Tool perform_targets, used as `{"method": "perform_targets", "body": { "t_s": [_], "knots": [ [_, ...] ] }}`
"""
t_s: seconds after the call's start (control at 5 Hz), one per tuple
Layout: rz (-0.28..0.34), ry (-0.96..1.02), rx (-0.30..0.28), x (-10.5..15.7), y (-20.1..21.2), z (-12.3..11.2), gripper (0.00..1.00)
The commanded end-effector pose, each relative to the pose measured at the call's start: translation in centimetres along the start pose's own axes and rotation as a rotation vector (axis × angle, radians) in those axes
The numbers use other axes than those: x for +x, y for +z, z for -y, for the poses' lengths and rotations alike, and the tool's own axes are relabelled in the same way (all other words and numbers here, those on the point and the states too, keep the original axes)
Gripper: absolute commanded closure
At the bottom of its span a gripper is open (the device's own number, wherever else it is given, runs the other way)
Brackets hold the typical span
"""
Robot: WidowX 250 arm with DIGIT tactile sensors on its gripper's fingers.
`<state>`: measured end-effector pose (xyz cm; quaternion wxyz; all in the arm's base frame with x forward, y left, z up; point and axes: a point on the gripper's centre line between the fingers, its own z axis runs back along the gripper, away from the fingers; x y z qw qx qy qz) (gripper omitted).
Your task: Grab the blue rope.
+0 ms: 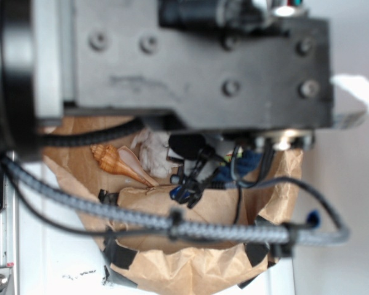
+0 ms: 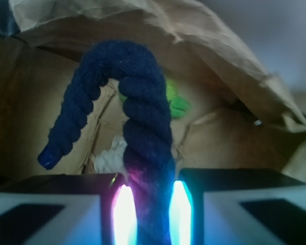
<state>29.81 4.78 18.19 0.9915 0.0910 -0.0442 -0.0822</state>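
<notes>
between the two glowing pads of the gripper point(image 2: 149, 214), at the bottom of the wrist view: the blue rope point(image 2: 143, 127), clamped on both sides, jaws closed onto it. rising from the pads as a thick twisted navy strand, arching over at the top, then drooping down to the left of the held strand, ending in a brighter blue tip point(image 2: 47, 159) hanging free, clear of the pads. behind the rope, crumpled brown paper point(image 2: 214, 46) forming a hollow all around. just right of the rope's upper strand, a blurred green thing point(image 2: 178, 104); low and left of the held strand, a white crumpled scrap point(image 2: 109, 161), too blurred to name.

from the exterior view, mostly blocked by the black arm body point(image 1: 190, 61) and grey braided cables point(image 1: 190, 230) across the front. beyond them the same brown paper point(image 1: 190, 270), and a patch of dark blue rope point(image 1: 246, 163) peeking out under the arm. left of that patch, an orange seashell point(image 1: 114, 161) lying on the paper, with something white point(image 1: 150, 150) touching its right side. gripper itself hidden here.
</notes>
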Motion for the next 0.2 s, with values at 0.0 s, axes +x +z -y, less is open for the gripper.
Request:
{"method": "perform_targets", "body": {
  "t_s": [0.0],
  "knots": [
    [0.097,0.119,0.061,-0.56,3.01,-0.78,1.0]
  ]
}}
